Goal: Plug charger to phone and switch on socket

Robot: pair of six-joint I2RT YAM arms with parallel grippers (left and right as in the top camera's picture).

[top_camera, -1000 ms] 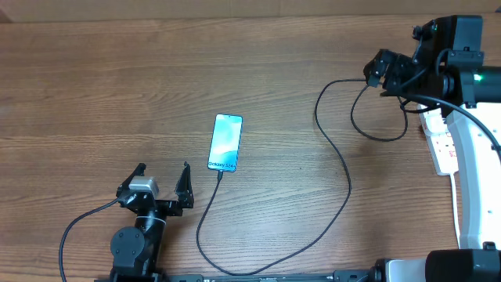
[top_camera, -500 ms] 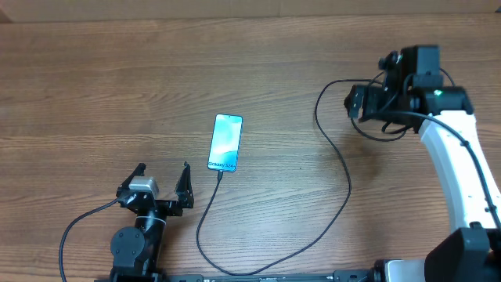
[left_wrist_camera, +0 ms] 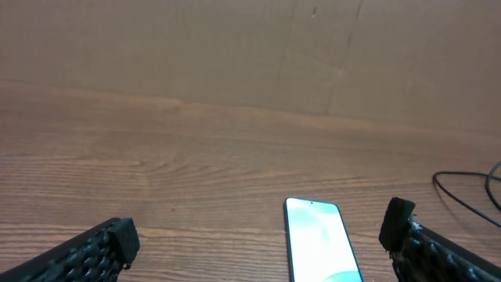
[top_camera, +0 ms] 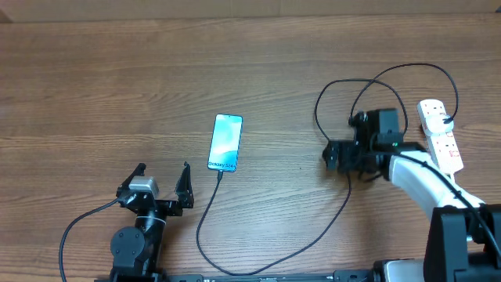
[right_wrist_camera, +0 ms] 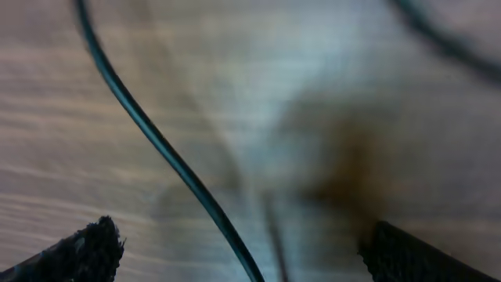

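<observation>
The phone (top_camera: 225, 142) lay screen-up on the surface (top_camera: 117, 78), the charger's (top_camera: 349, 188) tip meeting its near end, the socket (top_camera: 440, 135) far right, while the left gripper (top_camera: 162, 188) and right gripper (top_camera: 329, 156) both had jaws spread, empty.

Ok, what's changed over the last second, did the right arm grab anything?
The right gripper swung away from the socket, leftward and toward the near edge. It now hangs open over the charger cable, holding nothing. The socket is uncovered now. The phone, the cable's end at its lower edge and the open left gripper stayed put.
</observation>
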